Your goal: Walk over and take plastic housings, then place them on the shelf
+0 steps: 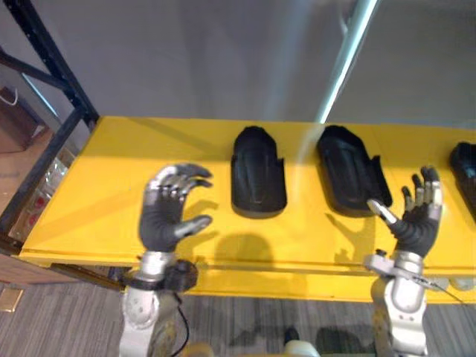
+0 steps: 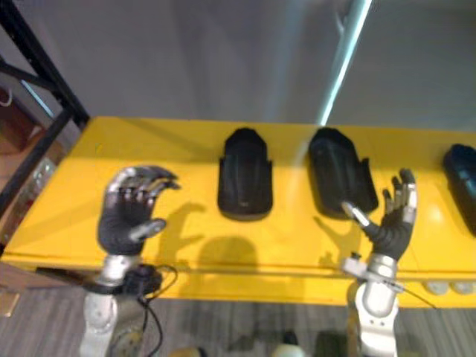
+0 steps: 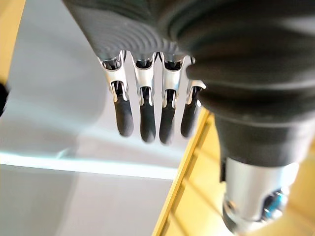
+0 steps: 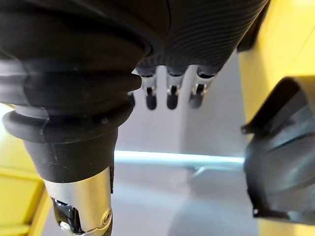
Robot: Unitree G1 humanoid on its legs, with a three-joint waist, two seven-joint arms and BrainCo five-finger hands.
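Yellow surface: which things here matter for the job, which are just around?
Job: left black housing, middle black housing, housing at right edge, yellow surface under them, left hand, right hand, both open, empty.
Not job: black rack frame, pale post behind.

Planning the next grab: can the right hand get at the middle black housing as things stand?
Probably yes. The right hand is open and empty, close beside the middle housing on the yellow shelf, with nothing lying between them.
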